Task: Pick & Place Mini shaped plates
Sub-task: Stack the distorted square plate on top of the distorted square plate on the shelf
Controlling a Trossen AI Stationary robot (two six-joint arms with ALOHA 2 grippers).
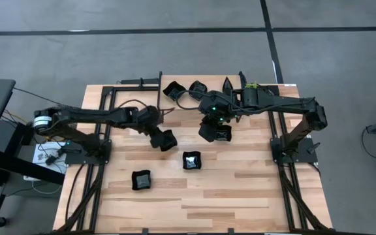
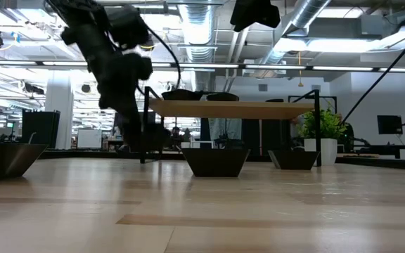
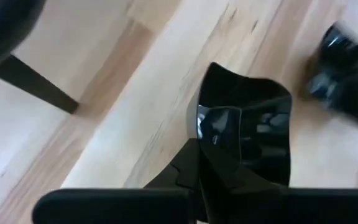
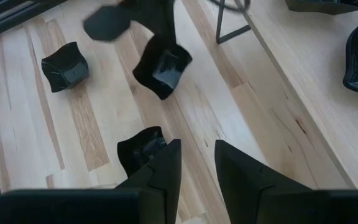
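Closest up is the square plate (image 3: 247,121) pinched in your left hand (image 1: 159,137). The fingers are clamped on one edge, and the rest of the dish sticks out past the fingertips. From above, that hand sits left of the desk's (image 1: 240,196) middle, with the plate on its right side. The dish is clear of the wood.

Count-wise, I get seven mini shaped plates in total:
- One is in your left hand, the one above.
- Three sit on the desk, and all of them look like rounded squares: a front-left plate (image 1: 141,180), a middle plate (image 1: 191,160) and a right-hand plate (image 1: 218,134).
- Three more are up on the raised shelf (image 2: 230,109) along the back edge: a left shelf plate (image 1: 173,90), a second shelf plate (image 1: 198,87) and a narrow pointed plate (image 1: 228,85).

There's also one small green plant (image 1: 250,85), just right of the narrow one.

Your right hand (image 4: 197,163) is spread, with bare wood showing between the fingers and nothing gripped. From above it's over the right-hand plate, and the level camera shows it up high with that dish flat on the desk below. In its own wrist camera, one black dish lies just beside a finger, not between the two.
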